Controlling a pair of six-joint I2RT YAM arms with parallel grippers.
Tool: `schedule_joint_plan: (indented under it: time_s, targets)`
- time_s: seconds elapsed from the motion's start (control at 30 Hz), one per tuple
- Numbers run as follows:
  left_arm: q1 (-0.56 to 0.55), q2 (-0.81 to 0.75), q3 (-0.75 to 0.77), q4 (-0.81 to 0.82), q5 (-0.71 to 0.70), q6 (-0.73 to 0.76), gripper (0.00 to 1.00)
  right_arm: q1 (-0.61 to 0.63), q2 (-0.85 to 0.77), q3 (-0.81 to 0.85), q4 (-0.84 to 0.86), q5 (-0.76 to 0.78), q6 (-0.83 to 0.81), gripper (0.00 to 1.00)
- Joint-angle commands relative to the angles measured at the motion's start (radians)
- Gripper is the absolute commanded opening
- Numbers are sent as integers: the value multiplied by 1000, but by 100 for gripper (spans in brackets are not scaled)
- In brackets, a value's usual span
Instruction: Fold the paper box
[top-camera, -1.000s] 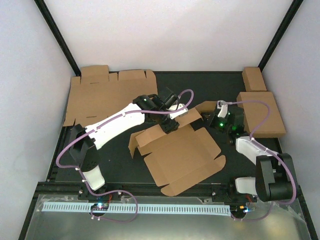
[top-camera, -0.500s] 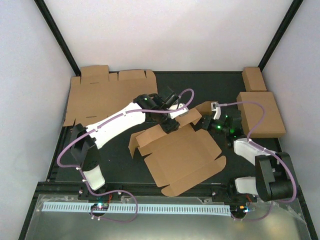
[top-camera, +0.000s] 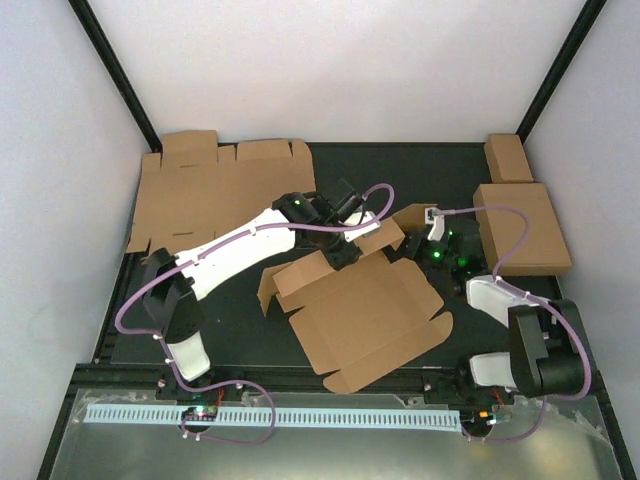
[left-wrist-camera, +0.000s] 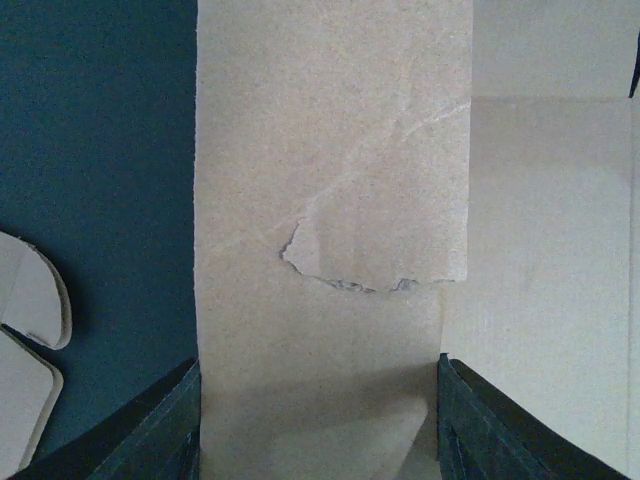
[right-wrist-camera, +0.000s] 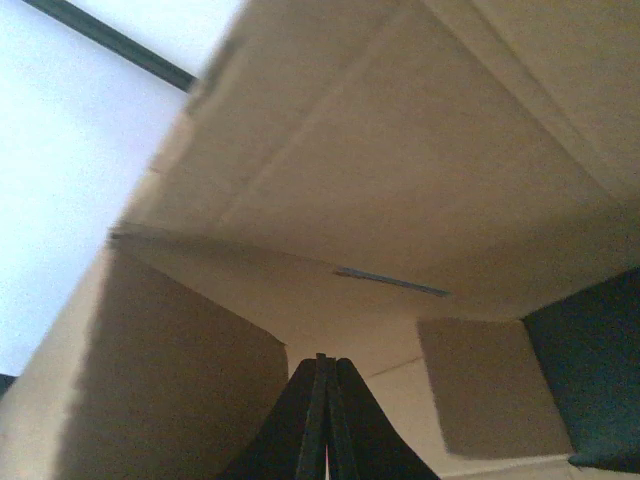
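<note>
The paper box (top-camera: 370, 310) lies as a brown die-cut sheet mid-table, its far flaps partly raised. My left gripper (top-camera: 345, 255) reaches down onto the far-left flap. In the left wrist view that flap (left-wrist-camera: 320, 200) is a strip filling the gap of the left gripper (left-wrist-camera: 318, 365), with both fingers against its edges. My right gripper (top-camera: 405, 245) is shut at the far-right corner, under a raised flap (top-camera: 410, 215). In the right wrist view the right gripper (right-wrist-camera: 322, 362) has its fingers pressed together with nothing between them, and cardboard panels (right-wrist-camera: 400, 170) rise over and around it.
A large flat cardboard sheet (top-camera: 210, 190) lies at the back left. A folded brown box (top-camera: 520, 225) and a smaller one (top-camera: 508, 157) stand at the back right. Black frame posts (top-camera: 115, 70) rise at the rear corners. Rounded tabs (left-wrist-camera: 30, 300) lie left of the gripped strip.
My right gripper has moved left, closer in under the raised far-right flap. The left arm has shifted slightly, still on the same flap.
</note>
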Motion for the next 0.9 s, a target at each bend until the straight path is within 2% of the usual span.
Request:
schedule_joint_plan:
  time_s: [0.0, 0.27, 0.47, 0.63, 0.7, 0.8, 0.87]
  targets:
    - [-18, 53, -15, -117, 52, -20, 54, 2, 8, -7, -42, 69, -54, 2]
    - [-18, 56, -8, -116, 49, -20, 54, -41, -41, 3, -149, 130, -114, 3]
    - [-18, 60, -12, -112, 49, -17, 54, -95, -123, 39, -291, 211, -205, 4]
    - [-18, 63, -9, -107, 49, -14, 54, -130, -175, 69, -362, 261, -257, 8]
    - [-17, 66, -6, -107, 49, -13, 54, -134, -181, 91, -392, 299, -280, 12]
    - [-17, 70, 3, -108, 49, -10, 54, -135, -186, 94, -402, 371, -323, 23]
    - [-16, 65, 2, -102, 54, -7, 54, -134, -225, 55, -333, 370, -371, 35]
